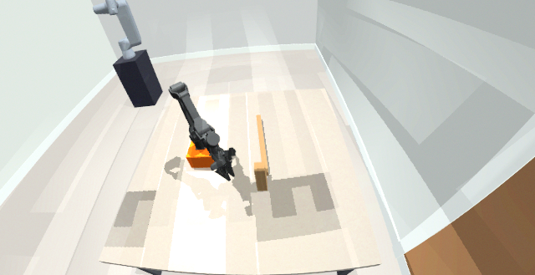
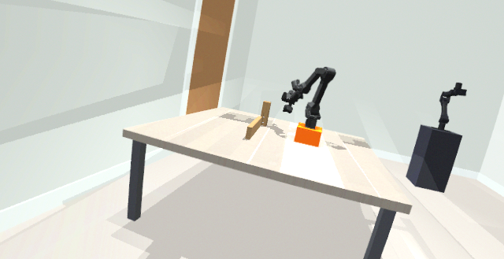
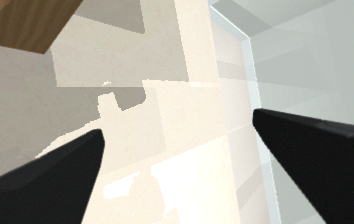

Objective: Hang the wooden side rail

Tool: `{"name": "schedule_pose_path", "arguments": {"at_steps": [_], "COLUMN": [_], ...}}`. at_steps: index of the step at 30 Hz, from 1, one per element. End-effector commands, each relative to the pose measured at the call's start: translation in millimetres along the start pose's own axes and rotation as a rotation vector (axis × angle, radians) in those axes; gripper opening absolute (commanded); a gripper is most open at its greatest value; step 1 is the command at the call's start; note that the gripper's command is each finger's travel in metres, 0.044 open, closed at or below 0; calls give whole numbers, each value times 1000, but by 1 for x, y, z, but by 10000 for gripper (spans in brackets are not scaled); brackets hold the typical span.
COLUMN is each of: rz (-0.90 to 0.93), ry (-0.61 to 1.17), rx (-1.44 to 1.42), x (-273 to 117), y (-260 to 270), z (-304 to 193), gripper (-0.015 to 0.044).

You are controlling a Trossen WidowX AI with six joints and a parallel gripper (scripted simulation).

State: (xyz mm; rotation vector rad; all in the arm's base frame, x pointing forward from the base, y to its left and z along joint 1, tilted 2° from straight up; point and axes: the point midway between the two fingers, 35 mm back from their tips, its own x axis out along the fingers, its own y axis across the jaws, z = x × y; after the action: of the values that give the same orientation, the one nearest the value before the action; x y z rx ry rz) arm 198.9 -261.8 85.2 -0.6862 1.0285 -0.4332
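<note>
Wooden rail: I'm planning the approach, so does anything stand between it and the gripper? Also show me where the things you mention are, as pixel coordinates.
Nothing visible does: between the open gripper (image 1: 231, 177) (image 3: 180, 125) and the wooden rail (image 1: 262, 141) (image 2: 253, 127), the top view shows only tabletop.

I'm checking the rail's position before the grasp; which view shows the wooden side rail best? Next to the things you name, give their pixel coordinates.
The exterior view: the rail's (image 1: 262, 141) (image 2: 254, 127) long side faces it. The top view shows mainly its narrow upper edge; I cannot make it out in the wrist view.

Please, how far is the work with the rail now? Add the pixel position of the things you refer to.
The post (image 1: 261, 179) (image 2: 266, 113) stands upright and the rail (image 1: 262, 141) (image 2: 254, 127) lies on the table (image 1: 292, 229) (image 2: 197, 141) beside it. The hand (image 1: 230, 178) (image 3: 180, 125) is open, holding nothing. Hook seating cannot be confirmed; gripping and hanging apparently remain.
</note>
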Motion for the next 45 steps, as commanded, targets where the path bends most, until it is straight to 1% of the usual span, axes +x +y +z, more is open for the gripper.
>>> {"name": "schedule_pose_path", "arguments": {"at_steps": [1,11,24,45], "rz": [177,244,257,256], "ry": [-63,-180,-444,-447], "rx": [-964,-1566,-2354,-2364], "x": [-2,-12,-28,-28], "y": [34,54,95,96], "z": [33,52,80,80], "gripper": [440,440,440,440]}}
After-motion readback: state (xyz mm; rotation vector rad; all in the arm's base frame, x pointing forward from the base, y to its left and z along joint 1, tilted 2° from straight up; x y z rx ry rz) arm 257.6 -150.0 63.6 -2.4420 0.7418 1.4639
